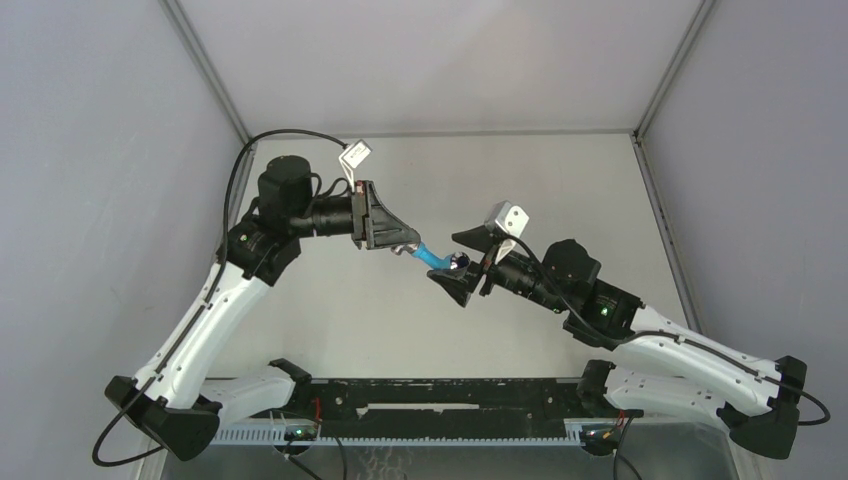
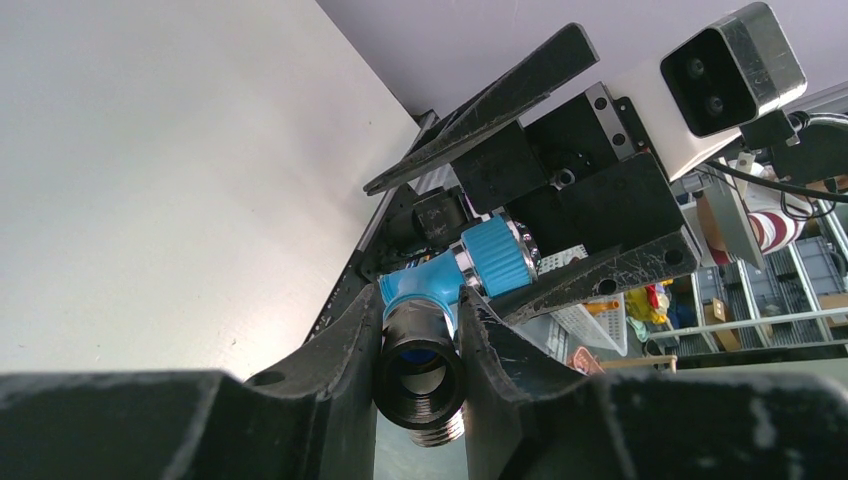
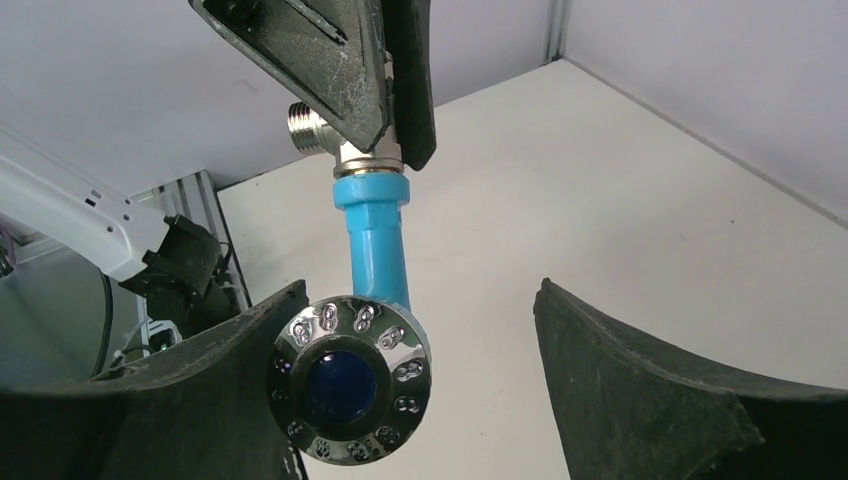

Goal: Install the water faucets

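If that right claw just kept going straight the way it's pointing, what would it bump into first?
Most likely the shiny round cap of the blue faucet, which sits just ahead, inside the open right gripper. The left gripper holds the faucet's far end. Exact depth is unclear.

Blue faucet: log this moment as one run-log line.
blue faucet: midair | left end effector: shut on its threaded metal end | right end effector: open, fingers either side of chrome knob | install: not yet done
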